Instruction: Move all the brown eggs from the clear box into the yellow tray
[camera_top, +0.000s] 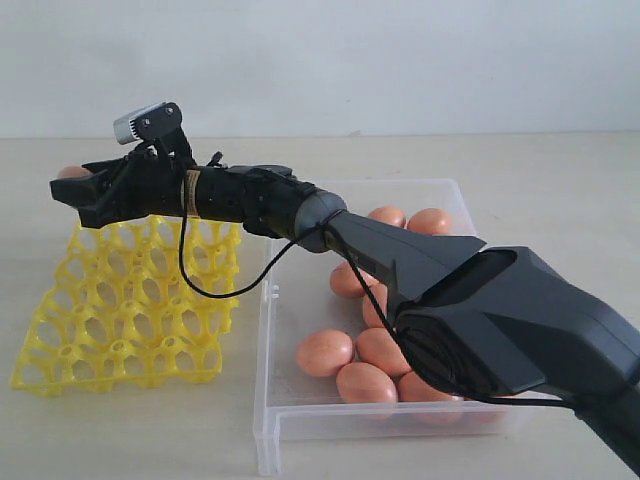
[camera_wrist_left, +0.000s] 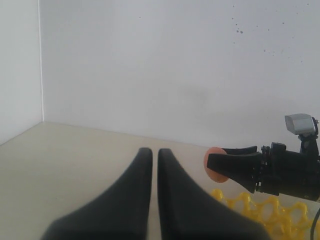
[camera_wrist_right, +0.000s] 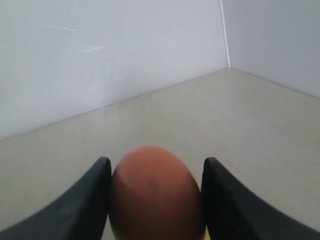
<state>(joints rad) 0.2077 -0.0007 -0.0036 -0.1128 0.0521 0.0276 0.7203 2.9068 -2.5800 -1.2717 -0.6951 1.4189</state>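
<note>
The exterior camera stands off the surface (camera_top: 120, 430), slightly above it, looking across to the white wall (camera_top: 400, 60), the right arm (camera_top: 500, 310) large in its foreground. The left wrist camera looks level along the left claw (camera_wrist_left: 151, 152) and shares with that view the yellow tray (camera_wrist_left: 260, 212) and the right claw (camera_wrist_left: 210, 163) gripping a brown egg (camera_wrist_left: 217, 176). The right wrist camera sits close behind that egg, facing a wall corner.
</note>
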